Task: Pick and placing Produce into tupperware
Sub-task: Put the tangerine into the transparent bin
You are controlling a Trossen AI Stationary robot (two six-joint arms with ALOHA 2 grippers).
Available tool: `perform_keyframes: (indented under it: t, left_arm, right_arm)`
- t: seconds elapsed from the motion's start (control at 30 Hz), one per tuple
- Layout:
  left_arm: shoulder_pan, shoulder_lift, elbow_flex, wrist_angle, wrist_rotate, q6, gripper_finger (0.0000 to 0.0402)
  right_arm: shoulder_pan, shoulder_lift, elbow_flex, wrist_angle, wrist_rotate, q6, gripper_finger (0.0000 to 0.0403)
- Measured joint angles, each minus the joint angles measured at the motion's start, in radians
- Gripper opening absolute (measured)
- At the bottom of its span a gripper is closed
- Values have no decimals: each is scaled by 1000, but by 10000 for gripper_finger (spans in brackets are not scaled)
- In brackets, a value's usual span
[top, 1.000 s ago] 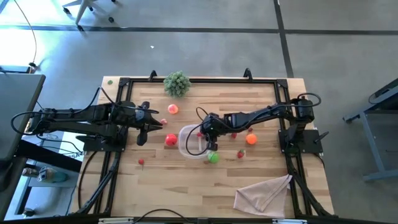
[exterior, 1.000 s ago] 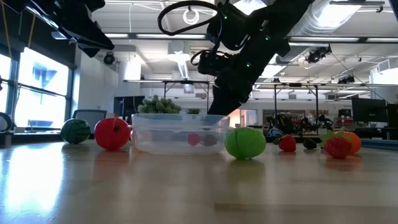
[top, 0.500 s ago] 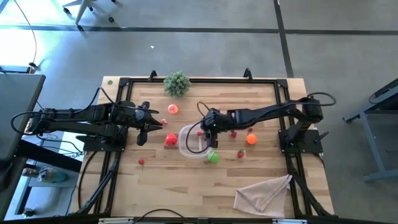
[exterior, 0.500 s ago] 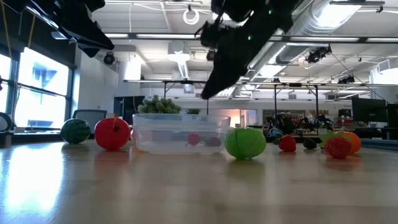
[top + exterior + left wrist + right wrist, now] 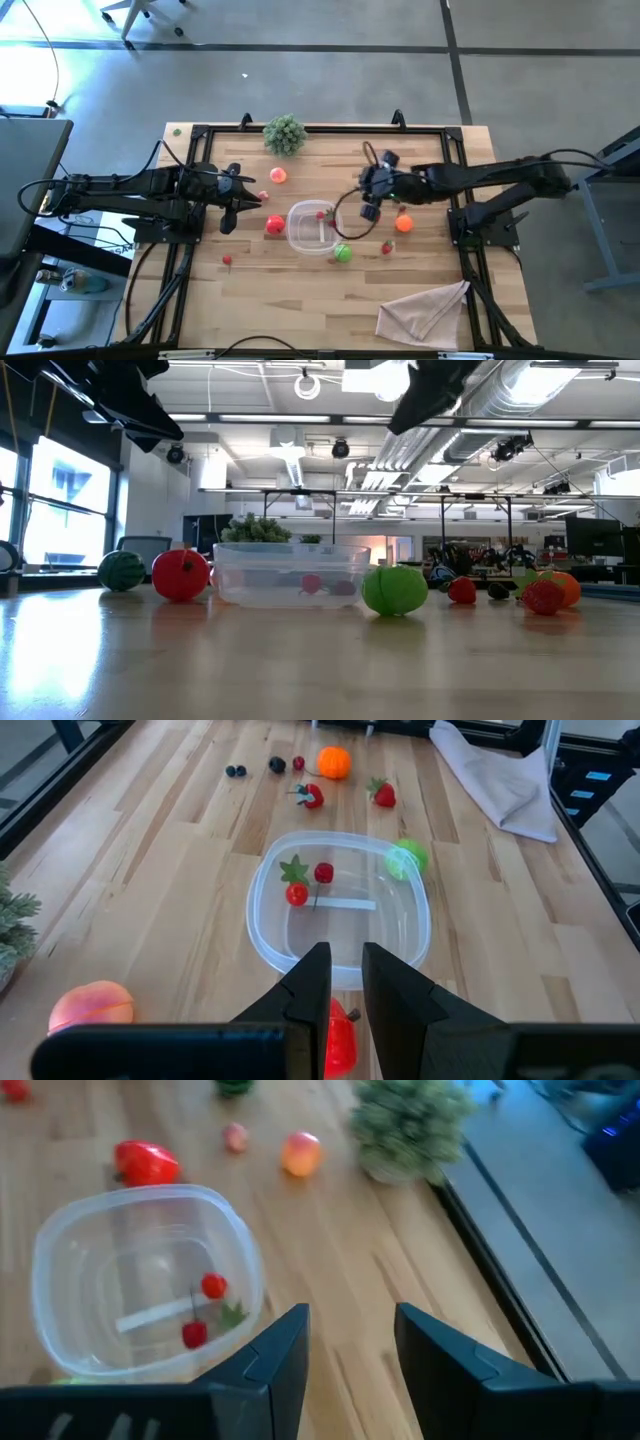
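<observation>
My left gripper (image 5: 226,222) hung at the table's left side, fingers (image 5: 312,982) slightly apart and holding nothing, with the red pepper (image 5: 273,226) just beyond its tips and the tub (image 5: 311,226) past that. A peach (image 5: 278,175) lay between that arm and the sprig (image 5: 285,133), and a small red berry (image 5: 227,262) sat alone toward the front edge.

The tub stood mid-table with two little red pieces (image 5: 309,883) already in it; the green ball (image 5: 343,253) lay against its front right corner.

My right gripper (image 5: 371,210) hovered just off the tub's right side, fingers (image 5: 275,1357) spread and empty. The relation that mattered: the orange (image 5: 404,224) lay close to its right, the strawberry (image 5: 386,248) a little farther to the front, both on my right arm's side of the tub. I judged the right arm nearer to these, the left nearer to the pepper. All are roundish, so I saw no long axis to line up with.
</observation>
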Motion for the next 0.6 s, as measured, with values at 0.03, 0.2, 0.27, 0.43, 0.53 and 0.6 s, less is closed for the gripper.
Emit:
perform_keyframes:
  t: [0.03, 0.2, 0.27, 0.43, 0.53, 0.6]
  left_arm:
    - [0, 0, 0, -1, 0, 0, 51]
    - [0, 0, 0, -1, 0, 0, 51]
    - [0, 0, 0, 0, 0, 0, 51]
    - [0, 0, 0, -1, 0, 0, 51]
    - [0, 0, 0, 0, 0, 0, 51]
    - [0, 0, 0, 0, 0, 0, 51]
  right_arm:
    - [18, -10, 0, -38, 28, 34, 139]
    - [135, -35, -34, -171, 152, 226, 139]
    - [182, -44, -86, -181, 188, 308, 139]
    - [297, -76, -259, -181, 233, 610, 139]
    - [358, -99, -355, -179, 251, 838, 140]
    - [388, -113, -407, -182, 250, 973, 141]
